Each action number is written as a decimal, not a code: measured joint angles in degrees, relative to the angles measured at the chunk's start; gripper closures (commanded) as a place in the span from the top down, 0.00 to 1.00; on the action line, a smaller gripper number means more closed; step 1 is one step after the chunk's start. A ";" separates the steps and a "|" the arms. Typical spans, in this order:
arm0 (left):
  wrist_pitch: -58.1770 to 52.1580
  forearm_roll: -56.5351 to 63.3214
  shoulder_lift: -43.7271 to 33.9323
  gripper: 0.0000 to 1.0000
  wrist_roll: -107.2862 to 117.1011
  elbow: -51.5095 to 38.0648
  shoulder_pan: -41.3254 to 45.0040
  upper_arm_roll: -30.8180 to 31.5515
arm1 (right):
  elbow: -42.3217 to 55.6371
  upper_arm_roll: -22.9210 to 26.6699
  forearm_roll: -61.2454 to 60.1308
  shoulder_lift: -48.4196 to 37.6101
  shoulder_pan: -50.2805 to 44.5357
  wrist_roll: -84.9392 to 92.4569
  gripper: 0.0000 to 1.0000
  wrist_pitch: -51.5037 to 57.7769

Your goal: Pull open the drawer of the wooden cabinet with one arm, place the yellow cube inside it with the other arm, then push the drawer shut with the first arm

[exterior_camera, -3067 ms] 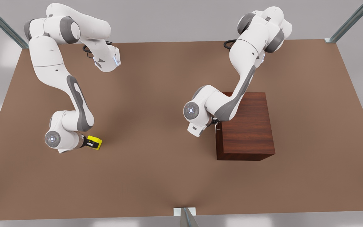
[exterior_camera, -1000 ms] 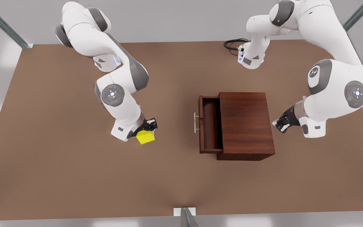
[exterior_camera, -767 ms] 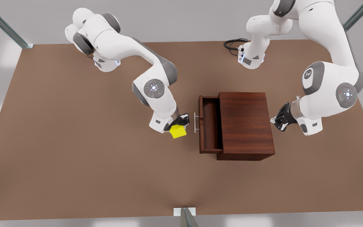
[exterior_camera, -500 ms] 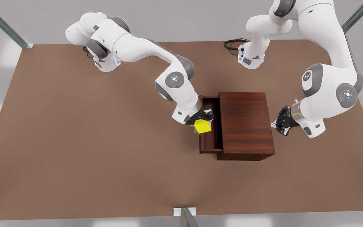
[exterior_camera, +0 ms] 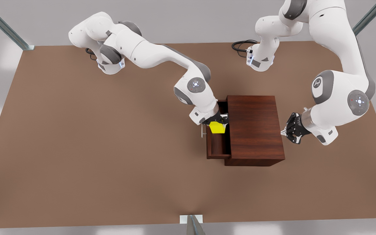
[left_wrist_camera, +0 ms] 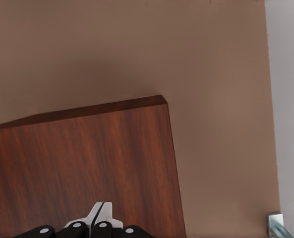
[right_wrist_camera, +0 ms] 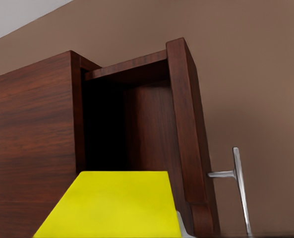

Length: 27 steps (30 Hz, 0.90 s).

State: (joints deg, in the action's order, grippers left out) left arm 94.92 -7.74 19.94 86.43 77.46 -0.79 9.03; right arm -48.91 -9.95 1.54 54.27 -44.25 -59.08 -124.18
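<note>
A: Where's the yellow cube (exterior_camera: 217, 128)?

B: Pinched in the right hand (exterior_camera: 216, 124), centre of the front view, hanging over the pulled-out drawer (exterior_camera: 216, 146) of the wooden cabinet (exterior_camera: 255, 129). The cube sits just under the fingertips, over the upper half of the drawer opening, between the drawer front and the cabinet body. Whether it touches the drawer floor I cannot tell.

A: Right wrist view?

B: Yellow cube (right_wrist_camera: 112, 204) fills the lower middle, a pale fingertip at its lower-right edge. Beyond it the dark drawer (right_wrist_camera: 151, 134) cavity, drawer front standing on the right, thin silver handle (right_wrist_camera: 238, 191) sticking out at lower right. Cabinet (right_wrist_camera: 32, 144) side on the left.

A: Handle in the front view?

B: A sliver of the silver handle (exterior_camera: 202, 132) shows just left of the drawer front, below the right arm's wrist.

A: Left hand?

B: Left hand (exterior_camera: 285, 132) is at the front view's right, just beside the cabinet's back edge, tips pointing at it. In the left wrist view the left hand (left_wrist_camera: 102, 212) has its white fingertips pressed together, gripping nothing, over the grained cabinet (left_wrist_camera: 87, 168) top at bottom centre. That arm waits.

A: Counter?

B: Brown counter (exterior_camera: 93, 156), cabinet right of centre. Black cable (exterior_camera: 240, 45) coiled near the upper-right arm base.

A: Any writing?

B: No readable text. A small round emblem on the left arm's grey joint cap, too small to read.
</note>
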 measured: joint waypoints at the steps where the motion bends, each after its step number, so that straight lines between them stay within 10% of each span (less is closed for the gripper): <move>1: 0.04 0.00 0.08 0.21 0.31 0.00 0.00 0.00 | 0.00 0.22 0.10 0.07 -0.09 -0.66 1.00 0.54; 9: 0.19 -0.17 0.17 0.21 2.30 -0.27 2.16 0.17 | 0.08 5.22 1.62 -9.41 5.33 -1.97 1.00 9.59; 16: 9.16 -1.33 8.46 0.21 8.85 -0.73 27.17 0.23 | -19.76 -2.24 7.62 -37.94 43.00 8.53 1.00 27.48; 19: 13.51 1.51 12.44 0.21 12.48 -0.53 32.14 0.15 | -26.54 8.80 4.69 -44.23 39.85 15.44 1.00 31.21; 27: 22.74 6.26 16.75 0.21 21.51 3.53 33.03 -0.07 | -26.87 10.80 -1.35 -42.08 38.00 29.49 1.00 35.44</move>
State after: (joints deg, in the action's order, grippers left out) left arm 117.66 -1.47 36.70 107.94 80.99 32.24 8.96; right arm -75.78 0.85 0.19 12.19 -6.25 -29.58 -88.74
